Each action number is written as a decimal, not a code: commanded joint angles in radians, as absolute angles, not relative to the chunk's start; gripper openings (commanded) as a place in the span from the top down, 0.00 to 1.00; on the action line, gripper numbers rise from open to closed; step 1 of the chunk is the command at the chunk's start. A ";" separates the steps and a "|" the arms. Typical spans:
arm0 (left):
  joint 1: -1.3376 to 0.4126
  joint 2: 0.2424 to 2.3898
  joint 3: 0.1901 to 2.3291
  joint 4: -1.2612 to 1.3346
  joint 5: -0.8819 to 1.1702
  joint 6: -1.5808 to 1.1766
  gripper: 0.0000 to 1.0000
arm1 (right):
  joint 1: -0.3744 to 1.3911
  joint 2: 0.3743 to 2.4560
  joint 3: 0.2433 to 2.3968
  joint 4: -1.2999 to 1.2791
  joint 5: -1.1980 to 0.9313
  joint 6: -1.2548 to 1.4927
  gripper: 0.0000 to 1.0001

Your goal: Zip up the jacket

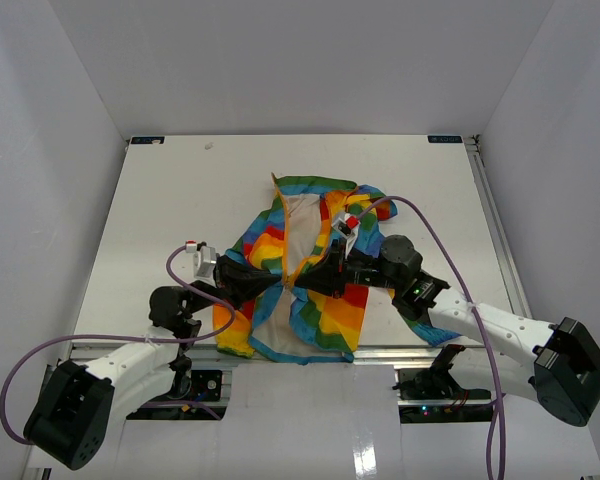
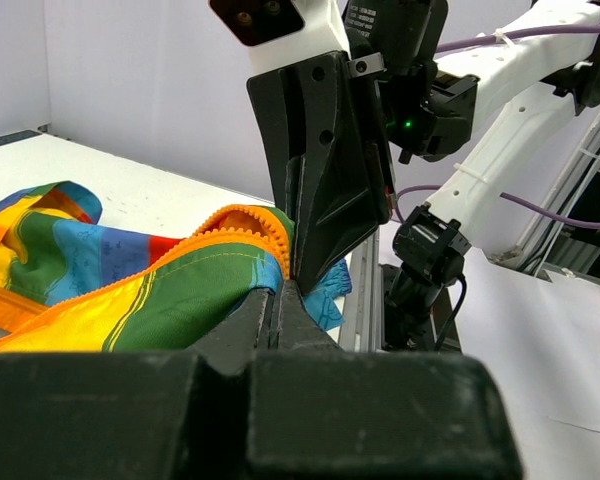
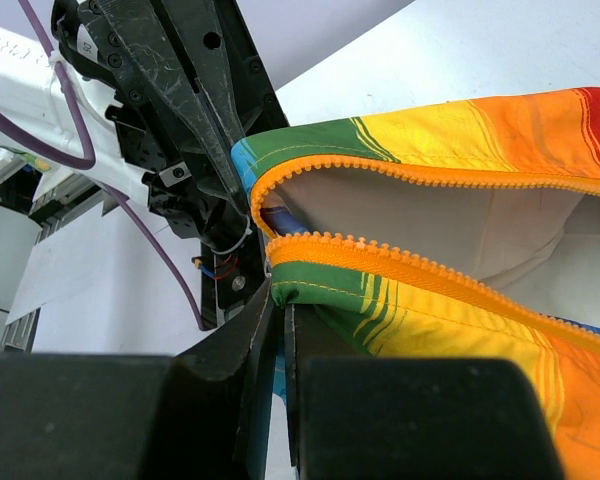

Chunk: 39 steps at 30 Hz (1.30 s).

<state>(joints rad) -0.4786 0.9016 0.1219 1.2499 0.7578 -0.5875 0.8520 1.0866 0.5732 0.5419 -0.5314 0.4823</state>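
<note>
**A:** How far is the zipping getting?

**B:** Barely starting, I'd judge. The jacket (image 1: 332, 318) is lying open on the white table (image 1: 160, 200), close to the arm bases. Its cream lining (image 1: 302, 225) is showing between the two parted halves of the orange zipper (image 3: 410, 262).

**A:** And the grippers?

**B:** The left gripper (image 1: 270, 280) and right gripper (image 1: 315, 280) are meeting at the hem. Each is pinching a green bottom corner beside the teeth. Joining the ends and running the zipper closed are both waiting.

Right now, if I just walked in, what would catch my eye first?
A rainbow-striped jacket lies open in the middle of the white table, cream lining showing. The left tool and right tool meet at its lower front, each pinching fabric beside the unclosed orange zipper.
</note>
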 commanded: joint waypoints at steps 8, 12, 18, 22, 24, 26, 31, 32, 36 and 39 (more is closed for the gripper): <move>-0.483 0.942 0.142 1.326 0.821 -0.641 1.00 | 0.853 1.048 0.567 0.591 -0.558 0.442 0.92; -0.483 0.932 0.143 1.310 0.809 -0.635 1.00 | 0.853 1.055 0.559 0.595 -0.566 0.446 0.92; -0.483 0.908 0.141 1.287 0.785 -0.628 1.00 | 0.853 1.063 0.553 0.600 -0.571 0.446 0.92; -0.483 0.904 0.145 1.273 0.776 -0.633 1.00 | 0.854 1.068 0.545 0.607 -0.582 0.446 0.92; -0.483 0.915 0.149 1.279 0.785 -0.641 1.00 | 0.853 1.069 0.543 0.611 -0.584 0.445 0.92; -0.483 0.928 0.152 1.289 0.796 -0.650 1.00 | 0.853 1.071 0.544 0.613 -0.584 0.444 0.92; -0.483 0.946 0.160 1.302 0.811 -0.670 1.00 | 0.854 1.072 0.545 0.614 -0.584 0.440 0.92; -0.483 0.945 0.160 1.301 0.811 -0.670 1.00 | 0.853 1.072 0.545 0.614 -0.585 0.439 0.92; -0.483 0.955 0.161 1.311 0.820 -0.679 1.00 | 0.853 1.072 0.547 0.614 -0.583 0.435 0.92; -0.483 0.968 0.166 1.321 0.831 -0.688 1.00 | 0.854 1.075 0.551 0.614 -0.583 0.433 0.92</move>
